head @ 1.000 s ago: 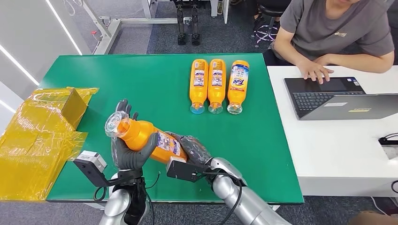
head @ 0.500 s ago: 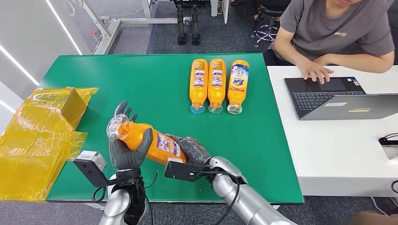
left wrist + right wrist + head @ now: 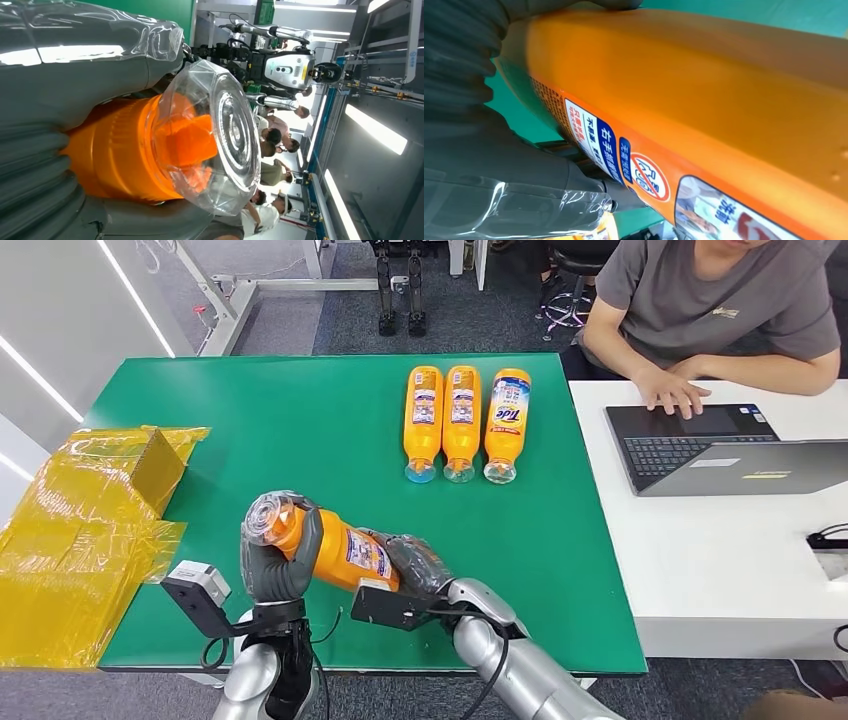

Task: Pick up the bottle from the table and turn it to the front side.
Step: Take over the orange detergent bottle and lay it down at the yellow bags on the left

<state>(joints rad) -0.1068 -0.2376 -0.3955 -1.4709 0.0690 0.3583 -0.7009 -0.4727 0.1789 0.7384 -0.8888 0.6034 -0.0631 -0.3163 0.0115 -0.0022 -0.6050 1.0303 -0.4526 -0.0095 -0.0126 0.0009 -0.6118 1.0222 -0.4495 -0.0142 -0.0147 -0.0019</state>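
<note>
The orange detergent bottle point(image 3: 335, 548) is off the green table point(image 3: 300, 430), held in the air near the table's front edge between both hands. It is steeply tilted, clear cap end up and toward the robot's left, base toward its right.

Left hand point(image 3: 275, 562): wrapped around the bottle's neck end just behind the clear cap point(image 3: 268, 515), thumb over the top of the shoulder. The left wrist view confirms this — the grey thumb point(image 3: 85, 45) and ribbed cover bracket the orange neck point(image 3: 115, 155), with the transparent cap point(image 3: 220, 135) projecting beyond the hand.

Right hand point(image 3: 415, 565): gripping the base end of the bottle, its dark fingers covered in clear film. In the right wrist view the orange body point(image 3: 704, 85) fills the frame beside the hand point(image 3: 499, 165), with a strip of label point(image 3: 624, 160) showing blue panels and a red prohibition symbol.

Elsewhere on the table: three more orange bottles point(image 3: 462, 420) lie side by side at the far edge, caps toward the robot. The right-hand one point(image 3: 506, 423) shows a Tide label. A yellow film-wrapped carton point(image 3: 95, 530) sits at the left edge.

On the adjoining white table point(image 3: 700, 560), a person point(image 3: 710, 310) has a hand on an open laptop point(image 3: 700, 445).
</note>
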